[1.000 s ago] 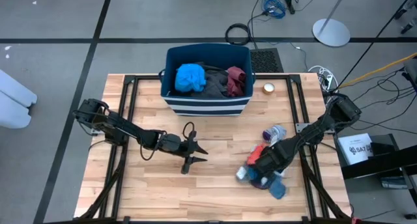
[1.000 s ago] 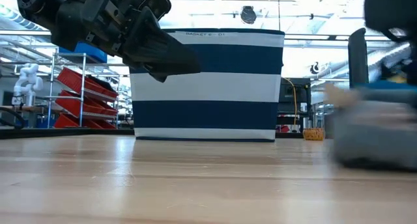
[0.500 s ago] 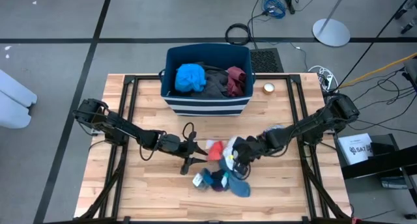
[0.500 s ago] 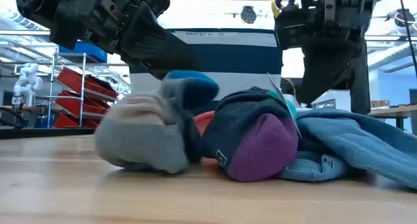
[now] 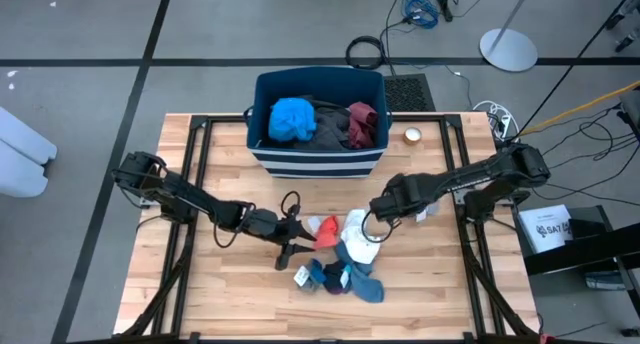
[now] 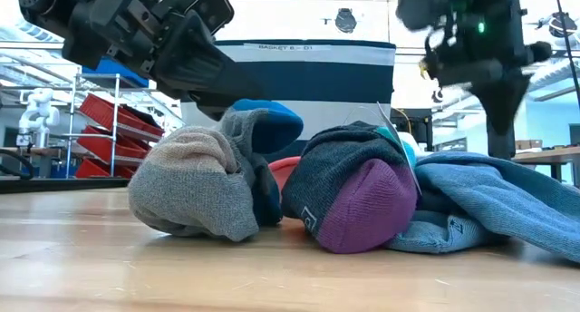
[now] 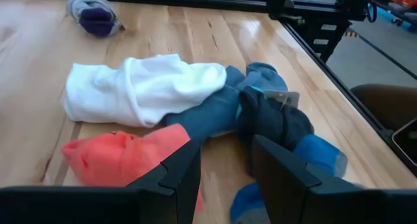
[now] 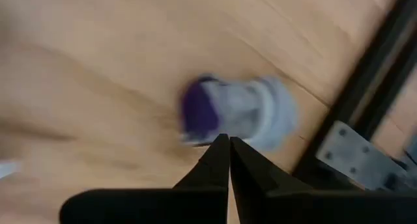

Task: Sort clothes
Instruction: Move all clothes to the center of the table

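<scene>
Socks (image 5: 338,256) lie heaped at lower centre, just beside the left gripper (image 5: 296,234), jaws parted and empty. Right gripper (image 5: 383,210), clenched on nothing, hangs above. Best pinch one sock alone, lifting clear before moving.

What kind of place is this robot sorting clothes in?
Probably a robotics lab or workshop: shelving with red bins lines the room behind the table, loose cables lie on the taped floor, and a small white robot stands in the background.
</scene>
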Controlling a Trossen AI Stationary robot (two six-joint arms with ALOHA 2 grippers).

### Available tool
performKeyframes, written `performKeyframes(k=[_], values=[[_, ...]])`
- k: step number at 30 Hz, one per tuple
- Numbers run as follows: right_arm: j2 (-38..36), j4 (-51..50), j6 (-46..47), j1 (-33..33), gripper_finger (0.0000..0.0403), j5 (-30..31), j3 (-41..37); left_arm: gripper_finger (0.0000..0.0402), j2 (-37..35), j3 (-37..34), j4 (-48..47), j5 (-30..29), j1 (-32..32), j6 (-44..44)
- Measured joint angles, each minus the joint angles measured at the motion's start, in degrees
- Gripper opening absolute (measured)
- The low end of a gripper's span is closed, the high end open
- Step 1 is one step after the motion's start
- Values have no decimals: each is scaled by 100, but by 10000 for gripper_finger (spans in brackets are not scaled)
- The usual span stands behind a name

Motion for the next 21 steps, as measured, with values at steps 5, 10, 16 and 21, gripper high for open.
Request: performKeyframes(k=[5, 10, 16, 21], values=[[3, 145, -72, -548, 0, -4, -715, 145, 0, 0, -112, -5, -29, -7], [3, 428, -166, -1149, 0, -25, -1460, 145, 0, 0, -123, -9, -29, -9], [3, 1786, -497, -1356, 0, -387, -2113, 145, 0, 0, -122, -40, -29, -9], [-20, 2382, -261, -1116, 0, -381, -2175, 145, 0, 0, -115, -49, -29, -49]])
